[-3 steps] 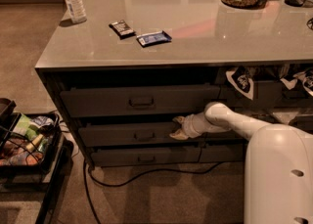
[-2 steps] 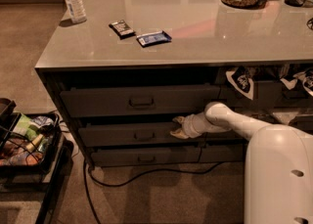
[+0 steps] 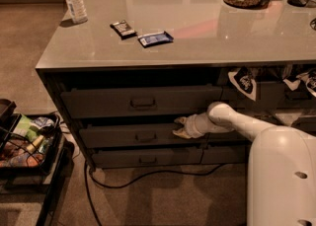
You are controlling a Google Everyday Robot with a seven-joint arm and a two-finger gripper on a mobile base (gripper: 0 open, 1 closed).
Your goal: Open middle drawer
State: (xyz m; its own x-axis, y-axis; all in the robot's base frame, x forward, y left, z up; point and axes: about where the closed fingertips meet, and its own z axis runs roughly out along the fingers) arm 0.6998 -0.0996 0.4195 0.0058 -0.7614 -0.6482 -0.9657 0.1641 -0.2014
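Middle drawer [image 3: 113, 136], just left of and below the end effector [image 3: 179, 127], could be lost: its front's upper edge is thin, and a slip is likely if it is dragged off-centre, right of the pull [image 3: 146, 136]. That edge is touched by the end effector; whether it is open or closed cannot be told.

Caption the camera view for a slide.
Gripper at the top edge of the middle drawer, right of its pull.

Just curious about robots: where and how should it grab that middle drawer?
The small metal pull centred on the middle drawer, approached from the front: the face is otherwise flat. The gripper sits at the drawer's top edge, right of the pull.
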